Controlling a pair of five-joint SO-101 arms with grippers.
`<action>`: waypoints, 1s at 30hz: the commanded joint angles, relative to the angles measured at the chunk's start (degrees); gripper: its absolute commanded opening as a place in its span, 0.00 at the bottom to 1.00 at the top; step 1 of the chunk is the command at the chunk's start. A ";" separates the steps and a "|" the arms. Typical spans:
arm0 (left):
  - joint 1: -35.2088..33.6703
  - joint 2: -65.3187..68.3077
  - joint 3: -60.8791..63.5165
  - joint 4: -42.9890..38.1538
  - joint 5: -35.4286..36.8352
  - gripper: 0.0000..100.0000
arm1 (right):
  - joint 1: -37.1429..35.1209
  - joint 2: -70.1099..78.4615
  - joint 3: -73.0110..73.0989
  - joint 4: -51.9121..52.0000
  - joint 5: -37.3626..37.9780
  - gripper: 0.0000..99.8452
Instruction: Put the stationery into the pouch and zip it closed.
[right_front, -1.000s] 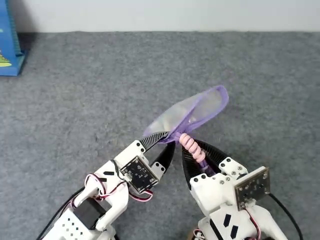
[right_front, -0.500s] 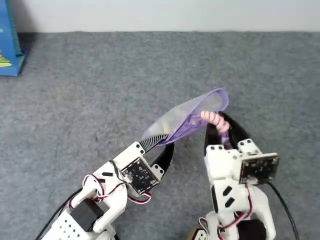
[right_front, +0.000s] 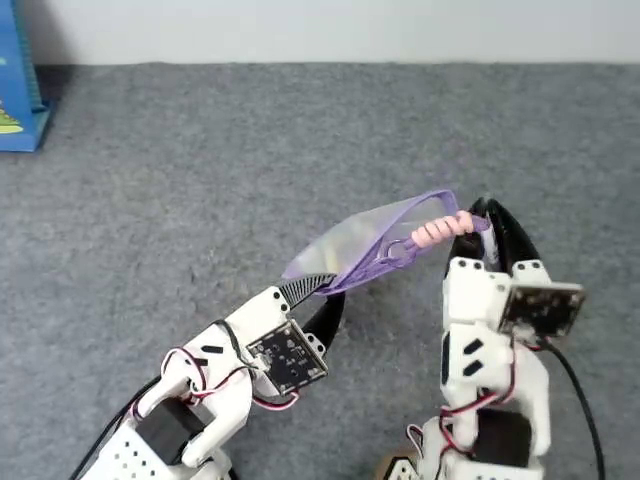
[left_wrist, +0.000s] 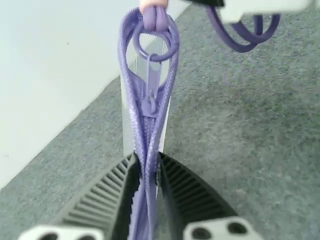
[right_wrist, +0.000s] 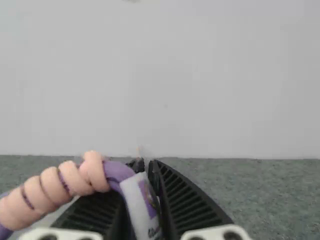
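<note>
A translucent purple pouch (right_front: 352, 238) hangs above the grey mat, stretched between both arms. My left gripper (right_front: 316, 290) is shut on the pouch's near end; in the left wrist view its fingers (left_wrist: 172, 175) pinch the purple zipper tape (left_wrist: 131, 90), with the slider (left_wrist: 150, 102) and its ring (left_wrist: 151, 44) just beyond. My right gripper (right_front: 488, 220) is shut on the purple pull cord (right_wrist: 116, 172), beside a white tag (right_wrist: 142, 200). The cord's pink coiled sleeve (right_front: 441, 231) sticks out toward the pouch. The pouch's contents are not discernible.
A blue box (right_front: 17, 85) stands at the far left edge of the grey mat (right_front: 180, 170). A white wall (right_front: 330, 30) runs along the back. Open mat lies to the left of and beyond the pouch.
My right gripper has carried the pink coiled pull away from the left gripper, rightward and farther back along the pouch's top edge. The left arm has barely moved.
</note>
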 joint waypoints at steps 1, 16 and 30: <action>-3.16 -0.09 -2.42 1.41 -0.35 0.01 | 2.68 6.64 -1.32 -3.56 1.49 0.01; -3.60 -0.09 -2.95 1.58 -0.18 0.01 | -11.56 4.26 -10.11 28.70 4.40 0.15; -3.60 -0.09 -2.77 1.67 -0.18 0.01 | -28.88 2.15 -9.32 41.36 6.42 0.15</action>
